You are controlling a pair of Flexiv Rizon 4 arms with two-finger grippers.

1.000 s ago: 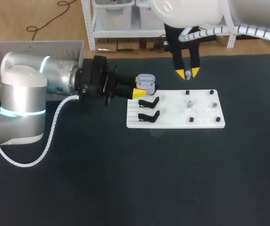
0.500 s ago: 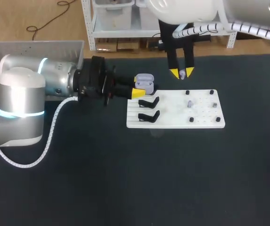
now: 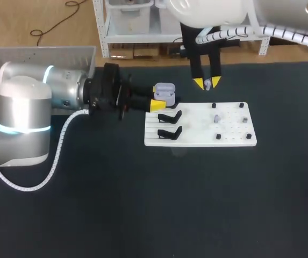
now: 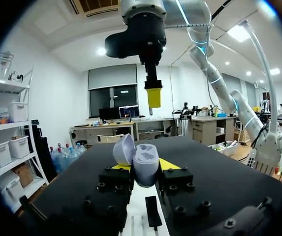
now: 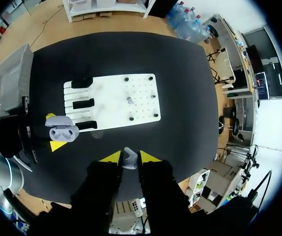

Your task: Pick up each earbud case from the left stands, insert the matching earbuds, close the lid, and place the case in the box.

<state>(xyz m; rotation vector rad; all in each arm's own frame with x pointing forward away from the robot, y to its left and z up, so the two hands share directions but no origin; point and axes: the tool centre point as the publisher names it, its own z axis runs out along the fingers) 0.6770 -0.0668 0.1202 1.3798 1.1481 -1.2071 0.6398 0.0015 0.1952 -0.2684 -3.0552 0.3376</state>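
My left gripper (image 3: 162,100) is shut on a lavender earbud case (image 3: 165,92) with its lid open, held just left of the white board's (image 3: 200,134) far corner. In the left wrist view the case (image 4: 145,169) sits between the yellow tips with its lid (image 4: 123,149) tipped back. My right gripper (image 3: 207,83) hangs above the board's far edge, shut on a small lavender earbud (image 5: 129,157). Seen from the right wrist, the open case (image 5: 62,130) lies beside the board (image 5: 141,83). Another earbud (image 3: 216,119) rests on the board.
Three empty black stands (image 3: 170,116) (image 3: 170,133) sit on the board's left part, with black pegs at its corners. A grey box (image 3: 35,54) stands at the far left behind my left arm. Dark table surface stretches in front of the board.
My right gripper moved slightly left with the earbud. My left gripper stayed nearly in place with the case. Both have moved only slightly over the last half second.
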